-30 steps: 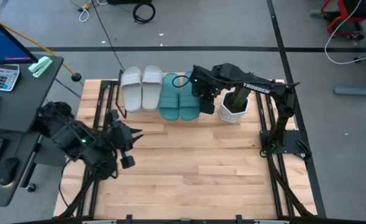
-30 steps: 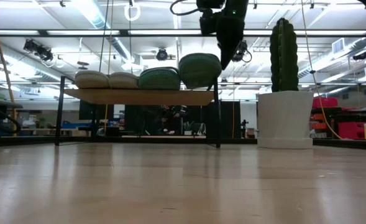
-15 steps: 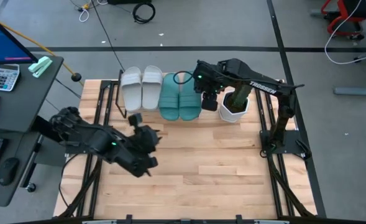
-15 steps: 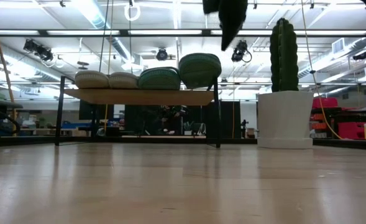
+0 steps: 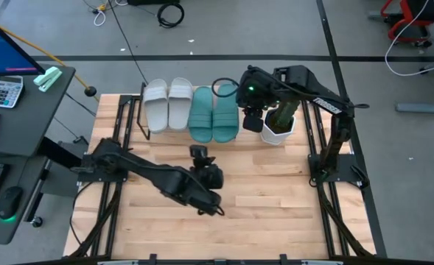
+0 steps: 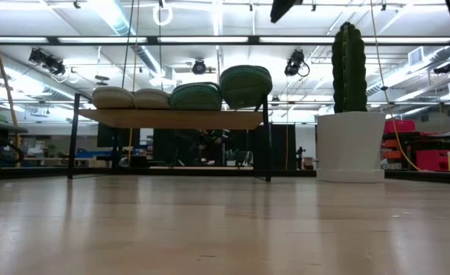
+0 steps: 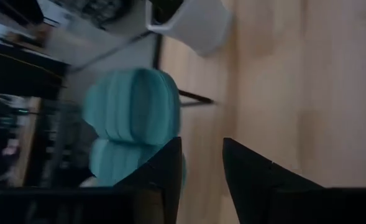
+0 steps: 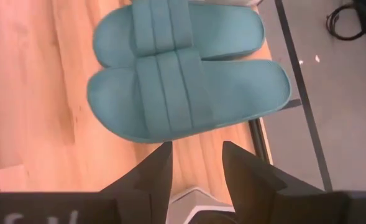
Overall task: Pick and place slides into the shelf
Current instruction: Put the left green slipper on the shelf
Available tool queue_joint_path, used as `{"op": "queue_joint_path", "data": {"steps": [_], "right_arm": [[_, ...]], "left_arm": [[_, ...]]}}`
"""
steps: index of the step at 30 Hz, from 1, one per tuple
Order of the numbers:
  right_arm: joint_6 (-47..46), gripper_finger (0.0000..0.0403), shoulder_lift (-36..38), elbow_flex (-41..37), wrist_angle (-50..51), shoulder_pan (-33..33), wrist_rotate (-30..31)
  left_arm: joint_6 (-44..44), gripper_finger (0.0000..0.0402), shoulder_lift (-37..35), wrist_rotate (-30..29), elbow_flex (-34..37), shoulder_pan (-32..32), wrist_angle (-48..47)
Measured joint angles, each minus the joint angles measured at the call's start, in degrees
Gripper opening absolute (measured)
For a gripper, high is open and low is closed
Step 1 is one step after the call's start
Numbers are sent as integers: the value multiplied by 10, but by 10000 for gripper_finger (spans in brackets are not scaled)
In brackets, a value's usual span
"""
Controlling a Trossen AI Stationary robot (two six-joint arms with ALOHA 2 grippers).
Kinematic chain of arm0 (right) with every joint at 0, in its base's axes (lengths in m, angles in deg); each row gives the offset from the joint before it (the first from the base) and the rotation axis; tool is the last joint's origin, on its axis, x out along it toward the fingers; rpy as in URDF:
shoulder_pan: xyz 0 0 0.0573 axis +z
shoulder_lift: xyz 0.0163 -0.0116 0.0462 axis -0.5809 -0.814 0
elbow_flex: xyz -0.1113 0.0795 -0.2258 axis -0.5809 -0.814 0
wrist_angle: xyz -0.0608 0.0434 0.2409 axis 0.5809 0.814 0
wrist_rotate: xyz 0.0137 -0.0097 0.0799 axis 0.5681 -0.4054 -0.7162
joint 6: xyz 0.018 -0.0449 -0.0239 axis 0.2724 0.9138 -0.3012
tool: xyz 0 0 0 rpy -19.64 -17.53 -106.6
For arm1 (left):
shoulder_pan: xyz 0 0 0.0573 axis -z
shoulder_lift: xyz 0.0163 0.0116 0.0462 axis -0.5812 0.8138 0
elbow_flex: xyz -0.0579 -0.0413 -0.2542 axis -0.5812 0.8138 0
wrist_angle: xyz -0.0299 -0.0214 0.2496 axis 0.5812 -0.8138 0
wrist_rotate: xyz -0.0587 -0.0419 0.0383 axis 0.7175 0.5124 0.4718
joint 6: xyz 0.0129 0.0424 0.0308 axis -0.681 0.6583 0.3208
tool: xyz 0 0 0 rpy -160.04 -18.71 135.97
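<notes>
Slatted wooden tabletop [image 5: 275, 191] carries the whole scene, and above it the right gripper [image 5: 251, 121] hangs with its fingers parted and nothing between them. Just beside it lie the two teal slides [image 5: 214, 112] on the shelf [image 6: 171, 118], then the two pale slides [image 5: 167, 103], with a potted cactus [image 5: 279, 121] at its other side. Well apart from the shelf, the left gripper [image 5: 200, 154] hangs over mid-table, part-open and empty.

Wooden table [image 5: 275, 199] bearing shelf [image 6: 171, 118] with four slides [image 5: 191, 107], plus white cactus pot [image 5: 275, 131].
</notes>
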Motion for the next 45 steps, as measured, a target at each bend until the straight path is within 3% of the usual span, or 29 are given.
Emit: {"op": "queue_joint_path", "data": {"steps": [5, 18, 24, 30, 37, 45], "right_arm": [[-10, 144, 17, 1, 0, 17, 0], [-32, 142, 38, 0, 0, 20, 3], [-35, 138, 38, 0, -1, 21, 3], [-64, 136, 51, -1, -1, 32, -2], [-108, 131, 82, -1, -1, 90, -3], [-162, 116, 102, -1, -1, 162, 12]], "left_arm": [[5, 136, 32, -63, 0, -3, 44], [-33, 215, 68, -60, -1, -59, 65], [-20, 228, 111, -59, 0, -78, 57], [-18, 208, 131, -100, 0, -92, 22], [-25, 169, 134, -113, 0, -123, 13], [-25, 91, 134, -110, 0, -154, 14]]}}
